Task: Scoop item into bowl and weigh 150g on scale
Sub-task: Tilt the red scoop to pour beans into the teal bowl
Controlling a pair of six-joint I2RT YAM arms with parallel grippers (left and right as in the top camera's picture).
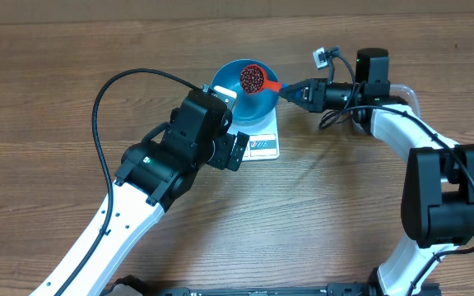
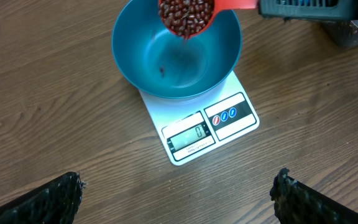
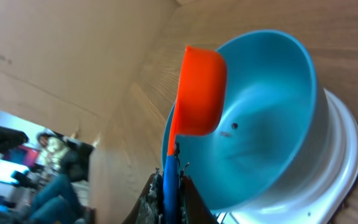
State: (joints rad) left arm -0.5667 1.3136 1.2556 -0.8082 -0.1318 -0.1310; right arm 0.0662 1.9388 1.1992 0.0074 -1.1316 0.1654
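The orange scoop [image 3: 201, 90] is clamped by its handle in the right gripper [image 3: 166, 193] and tipped just above the bowl [image 2: 148, 56]. The beans [image 2: 185, 15] are mostly still heaped in it, and barely any can be seen inside the bowl. The scale [image 2: 222, 118] sits directly under the bowl. The left gripper [image 1: 235, 150] is parked wide open near the bowl, with nothing held.

Stuff that could bite: if it's dumped fast, beans could get bounced over the bowl's rim and never be weighed. If the rim gets bumped, the reading could be thrown off.
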